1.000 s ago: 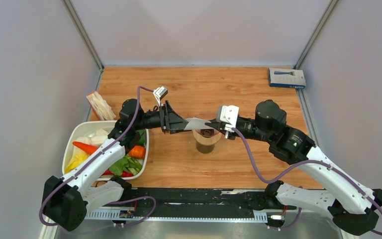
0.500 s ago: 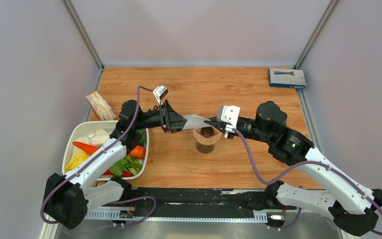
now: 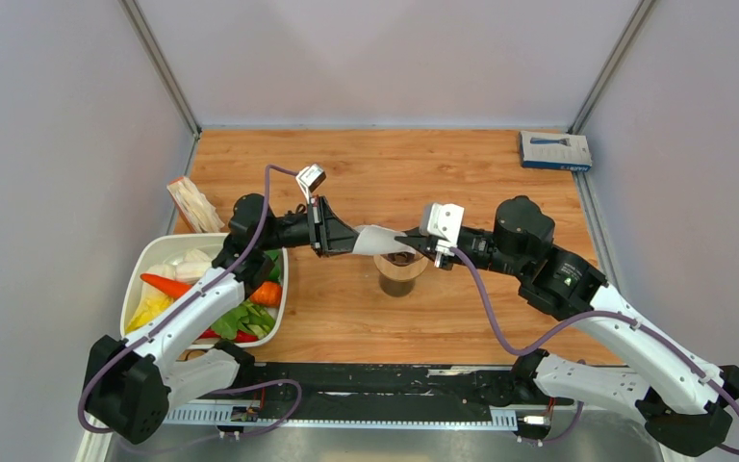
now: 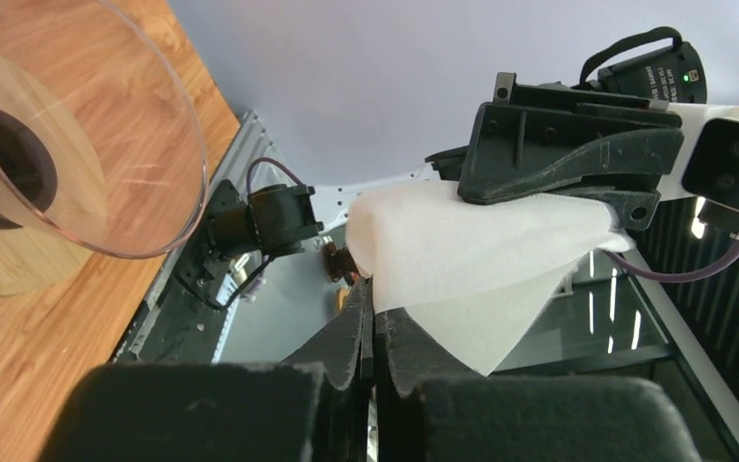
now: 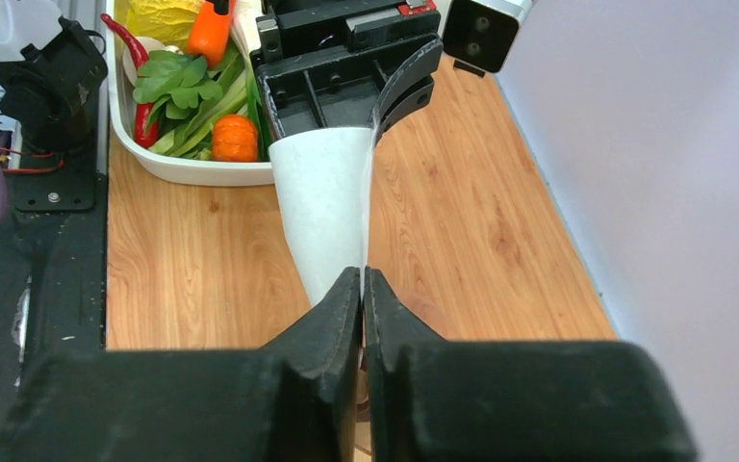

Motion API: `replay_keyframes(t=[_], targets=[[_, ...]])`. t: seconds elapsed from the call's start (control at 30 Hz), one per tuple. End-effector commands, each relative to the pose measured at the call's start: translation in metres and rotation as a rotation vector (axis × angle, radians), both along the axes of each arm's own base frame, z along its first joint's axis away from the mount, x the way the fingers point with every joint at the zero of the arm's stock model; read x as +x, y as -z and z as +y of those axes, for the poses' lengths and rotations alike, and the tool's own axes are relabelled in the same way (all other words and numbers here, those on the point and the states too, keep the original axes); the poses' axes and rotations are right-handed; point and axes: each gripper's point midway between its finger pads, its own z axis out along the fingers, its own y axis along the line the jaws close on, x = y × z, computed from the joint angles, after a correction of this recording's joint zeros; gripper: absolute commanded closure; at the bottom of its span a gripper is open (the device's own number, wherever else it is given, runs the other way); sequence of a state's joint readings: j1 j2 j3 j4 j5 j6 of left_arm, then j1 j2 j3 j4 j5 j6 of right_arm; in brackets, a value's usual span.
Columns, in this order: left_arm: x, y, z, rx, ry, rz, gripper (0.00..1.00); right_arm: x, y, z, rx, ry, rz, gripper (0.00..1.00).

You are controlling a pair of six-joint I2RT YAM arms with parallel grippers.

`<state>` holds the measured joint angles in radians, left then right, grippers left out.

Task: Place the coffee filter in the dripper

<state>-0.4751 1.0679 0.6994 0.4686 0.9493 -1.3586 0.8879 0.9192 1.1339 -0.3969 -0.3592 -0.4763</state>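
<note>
1. Here, the wooden worktop (image 3: 346,327) carries everything.
2. The right arm (image 3: 635,332) reaches in; the right jaws are pinched shut on the narrow end of the coffee filter (image 3: 375,240).
3. The left arm (image 3: 192,308) meets it; the left jaws are clamped on the filter's wide end.
4. A white tray (image 5: 183,169) of vegetables sits at the left.
5. The dripper (image 3: 399,258) stands mid-worktop on a dark cup (image 3: 396,285).
6. The filter hangs between both jaws, just above the dripper's rim, not inside.

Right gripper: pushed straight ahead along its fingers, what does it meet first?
Past the coffee filter it pinches, the right gripper would likely meet the left gripper, which faces it nearly head-on, clamped on the filter's far end.
</note>
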Motion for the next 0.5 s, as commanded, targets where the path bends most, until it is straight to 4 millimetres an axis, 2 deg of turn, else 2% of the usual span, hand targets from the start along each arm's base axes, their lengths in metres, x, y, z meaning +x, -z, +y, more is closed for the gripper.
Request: replay_keyframes(t=[0.0, 0.03, 0.1, 0.13, 0.23, 0.3, 0.33, 0.37, 0.47], targets=[[-0.006, -0.015, 0.004, -0.003, 0.010, -0.084, 1.00, -0.005, -0.014, -0.009, 0.010, 0.014, -0.014, 0.84], [-0.007, -0.015, 0.004, 0.002, 0.011, -0.087, 1.00, -0.006, -0.013, -0.010, -0.001, 0.014, -0.010, 0.78], [-0.008, -0.011, 0.005, 0.025, 0.010, -0.093, 1.00, -0.008, -0.013, -0.013, -0.015, 0.011, 0.000, 0.76], [-0.007, -0.013, 0.005, 0.031, 0.007, -0.119, 1.00, -0.009, -0.013, -0.014, -0.021, 0.008, 0.003, 0.77], [-0.006, -0.010, 0.006, 0.059, -0.002, -0.148, 1.00, -0.014, -0.013, -0.013, -0.028, -0.015, 0.008, 0.91], [-0.005, -0.011, 0.006, 0.064, -0.005, -0.161, 1.00, -0.015, -0.012, -0.011, -0.029, -0.031, 0.015, 0.92], [-0.005, -0.012, 0.006, 0.065, -0.006, -0.165, 1.00, -0.015, -0.012, -0.009, -0.029, -0.035, 0.021, 0.90], [-0.005, -0.012, 0.006, 0.071, -0.005, -0.171, 1.00, -0.016, -0.011, -0.007, -0.030, -0.042, 0.030, 0.80], [-0.006, -0.012, 0.006, 0.091, 0.001, -0.190, 1.00, -0.017, -0.009, -0.001, -0.035, -0.065, 0.046, 0.79]])
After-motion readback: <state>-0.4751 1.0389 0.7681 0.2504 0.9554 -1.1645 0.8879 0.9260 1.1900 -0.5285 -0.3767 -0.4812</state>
